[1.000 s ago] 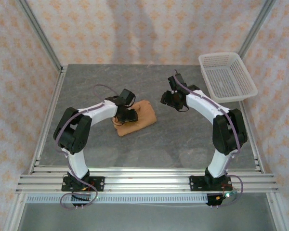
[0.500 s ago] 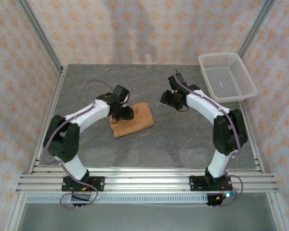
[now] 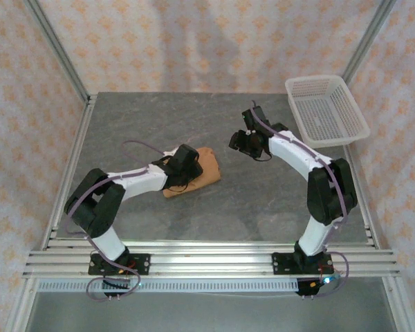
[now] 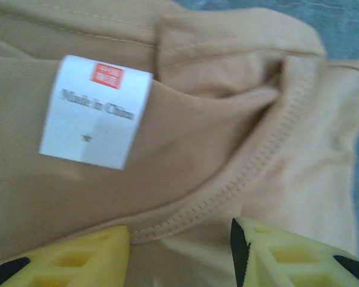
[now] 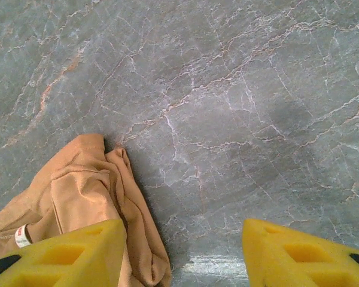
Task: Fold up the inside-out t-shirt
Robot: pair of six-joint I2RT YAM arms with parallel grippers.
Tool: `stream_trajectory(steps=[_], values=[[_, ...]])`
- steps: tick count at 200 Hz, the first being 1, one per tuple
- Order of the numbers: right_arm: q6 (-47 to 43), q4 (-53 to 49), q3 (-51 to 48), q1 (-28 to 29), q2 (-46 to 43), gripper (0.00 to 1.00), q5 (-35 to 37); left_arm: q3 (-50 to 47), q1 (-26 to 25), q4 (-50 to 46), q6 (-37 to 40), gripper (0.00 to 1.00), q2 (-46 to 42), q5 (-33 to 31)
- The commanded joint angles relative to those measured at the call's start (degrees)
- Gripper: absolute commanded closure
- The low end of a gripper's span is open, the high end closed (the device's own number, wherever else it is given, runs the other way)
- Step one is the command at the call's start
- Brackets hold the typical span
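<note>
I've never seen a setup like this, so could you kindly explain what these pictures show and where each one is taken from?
These are two robot arms bolted to a grey table. The wide picture looks down from above and behind them; the other two come from wrist cameras, yellow fingers at the bottom. On the table lie a folded tan t-shirt and a white mesh basket. The left gripper is open over the shirt's collar and label; the right gripper is open over bare table, holding nothing.
</note>
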Motion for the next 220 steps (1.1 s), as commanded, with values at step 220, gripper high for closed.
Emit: stream_trajectory(steps=[220], values=[[-8.3, -5.2, -3.4, -3.0, -15.4, 0.4, 12.9, 40.7, 31.4, -28.7, 43.4, 0.25, 17.8, 9.4]])
